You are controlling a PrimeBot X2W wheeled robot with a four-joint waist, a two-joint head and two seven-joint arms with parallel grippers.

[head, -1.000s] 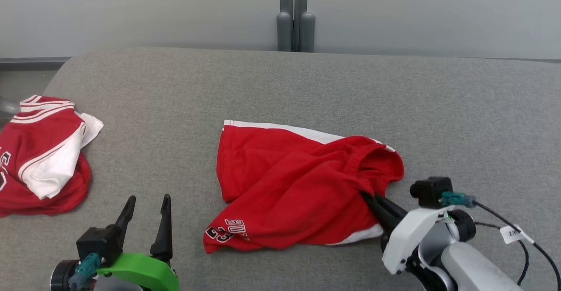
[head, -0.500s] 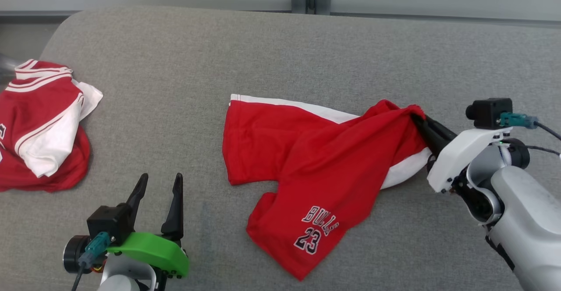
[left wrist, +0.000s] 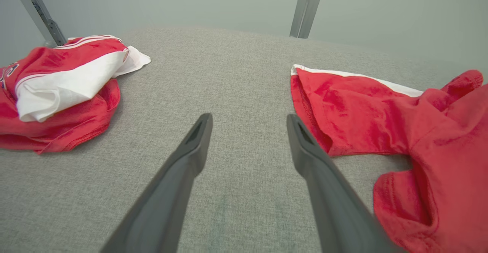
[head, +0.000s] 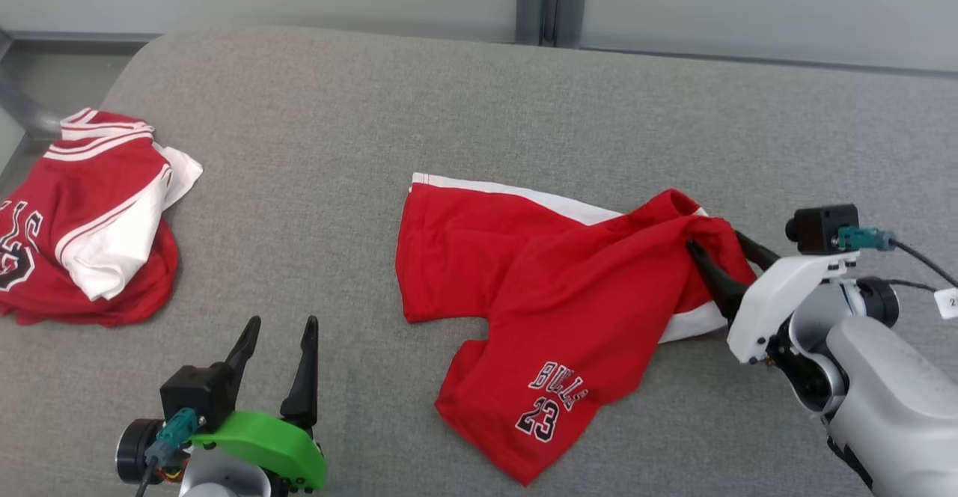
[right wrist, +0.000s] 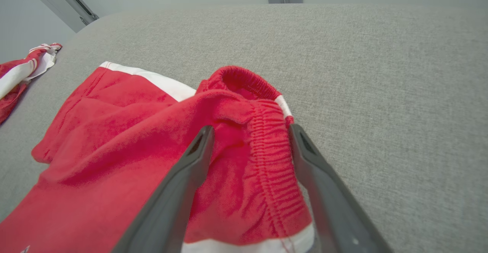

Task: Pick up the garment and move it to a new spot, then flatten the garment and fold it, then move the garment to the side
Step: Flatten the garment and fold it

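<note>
Red shorts [head: 554, 295] rumpled at surface [head: 449, 108] centre, our right gripper [head: 712, 241] spread wide astride the waistband [right wrist: 267, 146], our left gripper [head: 284, 322] open, empty, near the front edge

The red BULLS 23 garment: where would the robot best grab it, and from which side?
By the gathered elastic band bunched up at the right end of the garment, coming from the right, where the open right hand straddles it. That ridge stands proud of the grey surface; the rest lies flat.
</note>
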